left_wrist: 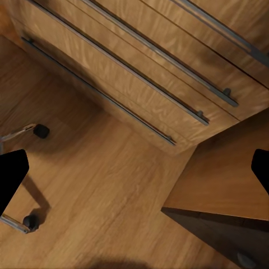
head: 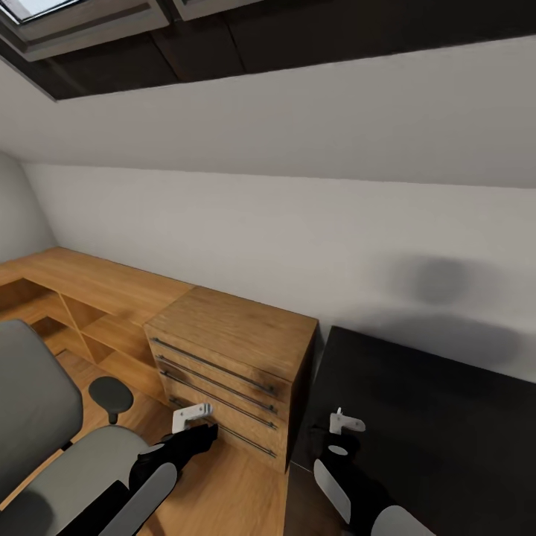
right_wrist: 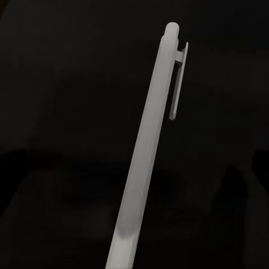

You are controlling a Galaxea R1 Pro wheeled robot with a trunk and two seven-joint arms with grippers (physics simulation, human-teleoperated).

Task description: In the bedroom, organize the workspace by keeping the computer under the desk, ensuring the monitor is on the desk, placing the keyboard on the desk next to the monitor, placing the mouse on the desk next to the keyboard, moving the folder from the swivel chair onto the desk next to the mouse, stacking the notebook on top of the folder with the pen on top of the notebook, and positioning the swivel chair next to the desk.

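pen: light, stiff, slick, thin; take mid-barrel.
R gripper: over desk, can't tell if gripping pen.
L gripper: spread, empty.

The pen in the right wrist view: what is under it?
Under the pen lies a plain black surface, apparently the glossy top of the desk. It looks bare around the pen. Whether the pen touches it or is held above cannot be told; its lower end runs out of frame.
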